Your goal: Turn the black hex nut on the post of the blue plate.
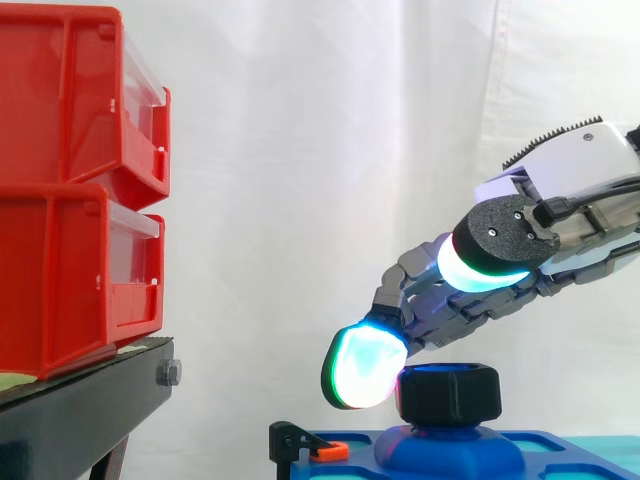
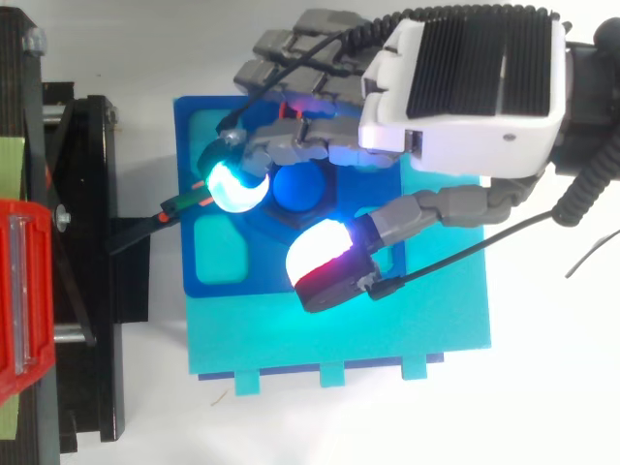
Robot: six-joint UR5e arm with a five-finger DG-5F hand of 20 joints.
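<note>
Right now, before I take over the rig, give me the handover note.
Hand: open over the blue plate, gripping nothing.
Black hex nut: on the plate's post; one fingertip at its left side in the side view, another pad raised above it.
Done: hand is at the nut.
Left: close on the nut and turn it.

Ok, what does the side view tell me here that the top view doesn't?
Side view: the flat flanks of the black hex nut and its height above the blue plate, the hand slanting down toward it, and the red bins stacked two high. Top view: the blue post end at the nut's centre, the plate's recesses, and the teal sheet beneath the plate. Both: the hand over the nut, the plate, the black stand.
</note>
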